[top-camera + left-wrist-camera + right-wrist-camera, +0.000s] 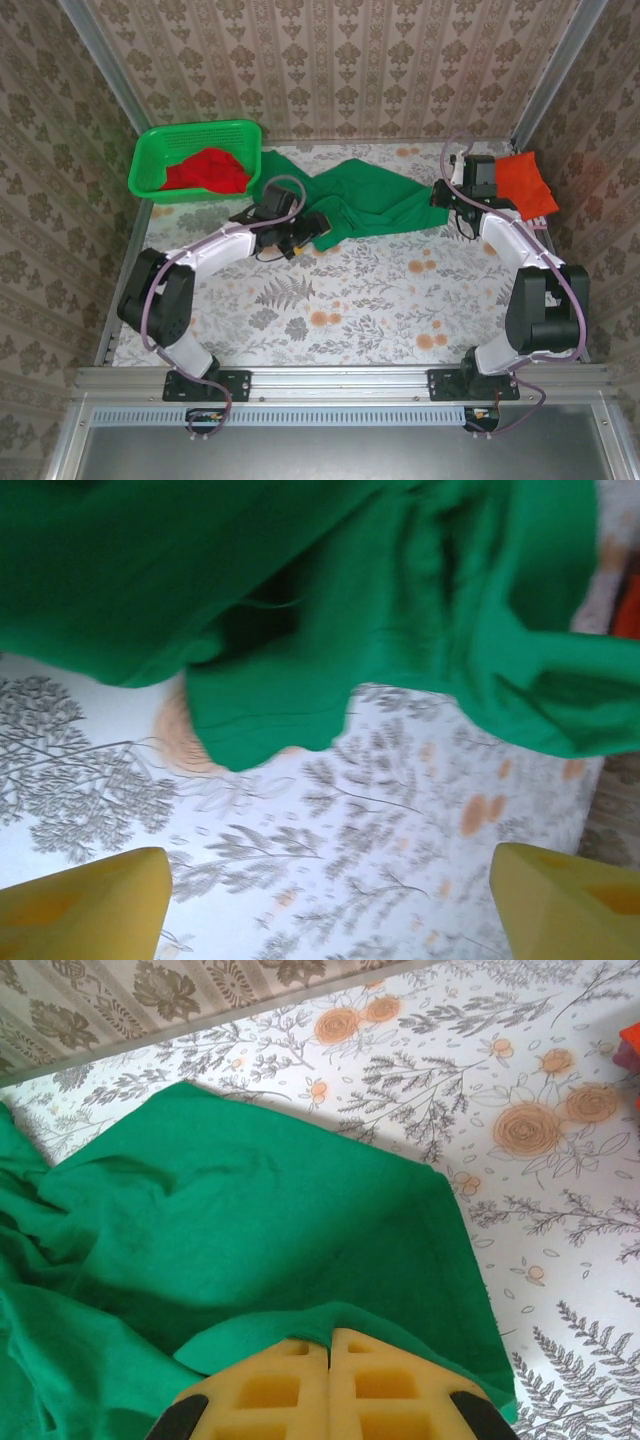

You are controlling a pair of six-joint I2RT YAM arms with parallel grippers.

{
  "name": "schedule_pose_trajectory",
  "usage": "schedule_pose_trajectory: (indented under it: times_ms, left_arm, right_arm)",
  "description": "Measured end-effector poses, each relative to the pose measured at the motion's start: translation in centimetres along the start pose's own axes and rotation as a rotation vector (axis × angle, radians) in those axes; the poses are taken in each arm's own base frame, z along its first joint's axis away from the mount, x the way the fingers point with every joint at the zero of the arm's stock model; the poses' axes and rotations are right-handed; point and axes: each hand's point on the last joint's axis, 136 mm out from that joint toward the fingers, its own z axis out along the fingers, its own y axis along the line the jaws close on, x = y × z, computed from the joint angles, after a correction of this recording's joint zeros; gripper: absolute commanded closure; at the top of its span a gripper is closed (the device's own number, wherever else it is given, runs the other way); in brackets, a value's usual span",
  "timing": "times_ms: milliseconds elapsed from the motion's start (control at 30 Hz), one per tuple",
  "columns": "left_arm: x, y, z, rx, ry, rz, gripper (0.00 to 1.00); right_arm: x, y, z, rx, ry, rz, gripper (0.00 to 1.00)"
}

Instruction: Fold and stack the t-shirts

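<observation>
Overhead gives the layout. The green shirt is strung out across the table between the two grippers, crumpled, not folded. The red shirt sits bunched in the basket, off to the far left of the left gripper. The orange-red shirt lies just beside the right gripper on its outer side, apart from the green one.

The wrist cameras give finger detail the overhead is too coarse for.

Left wrist: the yellow fingers stand wide apart, with bare floral tabletop between them and nothing gripped. The green shirt's near edge is just ahead of the tips, not touching them. The picture is a bit blurred.

Right wrist: the fingers are pressed flat together, no gap. A fold of the green shirt comes right up to the tips and wraps over them — reads as a pinch on the cloth's edge. The rest of that shirt spreads ahead and to the left of those fingers, with flat table off to the right.
</observation>
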Motion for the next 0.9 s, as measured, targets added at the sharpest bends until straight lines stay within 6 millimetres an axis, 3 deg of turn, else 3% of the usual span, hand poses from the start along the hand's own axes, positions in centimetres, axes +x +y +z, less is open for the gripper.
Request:
schedule_pose_trajectory:
  times_ms: [33,267,333,500,567,767,900]
  left_arm:
    - [0.1,0.5,0.7,-0.008,0.008,-0.005,0.34]
    - [-0.4,1.4,4.1,-0.013,0.021,-0.022,0.46]
    - [-0.6,1.3,4.6,-0.007,0.022,-0.025,0.45]
    - [-0.7,1.5,5.2,-0.015,0.023,-0.041,0.29]
    - [-0.8,1.6,5.2,-0.02,0.022,-0.044,0.29]
    - [-0.8,1.8,5.4,-0.026,0.02,-0.05,0.48]
    - [-0.6,2.5,6.4,-0.043,0.036,-0.061,0.78]
  right_arm:
    - [0.2,0.0,0.0,-0.002,0.004,0.001,1.0]
    - [1.2,-0.2,0.3,-0.004,0.027,0.006,1.0]
    - [1.4,-0.2,0.3,-0.003,0.032,0.007,1.0]
    - [1.7,-0.5,0.3,-0.004,0.038,0.012,1.0]
    - [1.8,-0.6,0.4,-0.002,0.04,0.015,1.0]
    - [2.1,-0.7,0.4,-0.003,0.048,0.021,1.0]
    - [2.2,-0.7,0.4,-0.006,0.051,0.032,1.0]
